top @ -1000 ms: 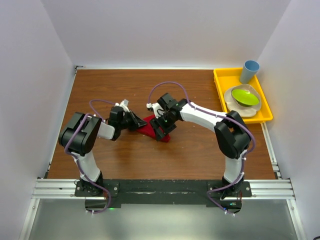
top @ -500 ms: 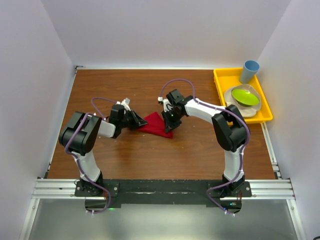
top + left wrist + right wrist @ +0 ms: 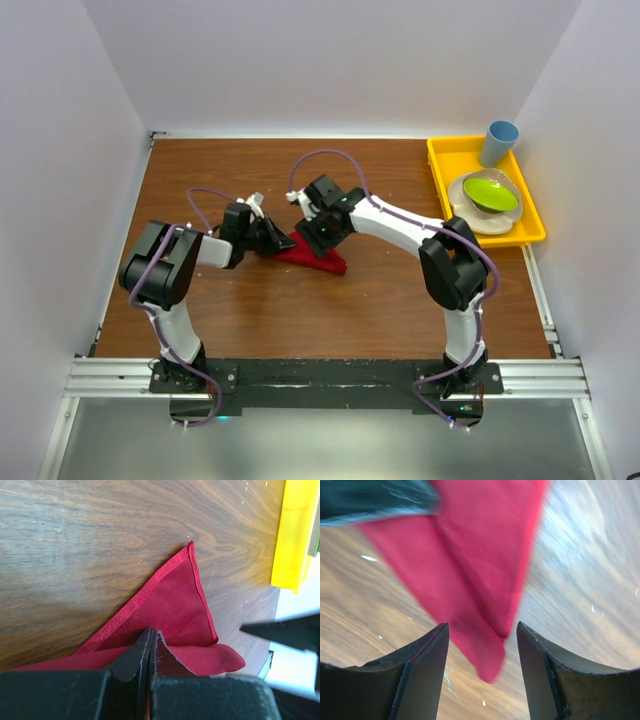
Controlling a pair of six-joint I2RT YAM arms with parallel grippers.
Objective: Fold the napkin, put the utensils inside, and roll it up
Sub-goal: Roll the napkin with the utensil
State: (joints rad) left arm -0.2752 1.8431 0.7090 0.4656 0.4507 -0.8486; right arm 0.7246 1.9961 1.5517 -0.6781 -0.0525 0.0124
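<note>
Covering part of the one red napkin in the top view, the right hand hides the cloth's far edge, so its full outline cannot be made out there. What shows is partly folded, with a raised fold along the near side and a flat corner behind it. Two hands are in view, both at the napkin. The left hand sits at the cloth's left corner with its jaws fully closed. Its fingertips rest on the red fabric, and whether a layer is pinched between them cannot be told. The right hand is above the napkin with its fingers standing apart, gripping nothing; its wrist view is blurred, with a pointed corner of the cloth seen between the two fingers. Well to the right of the napkin and farther back lies one yellow tray with one blue cup and one green bowl on one pale plate.
</note>
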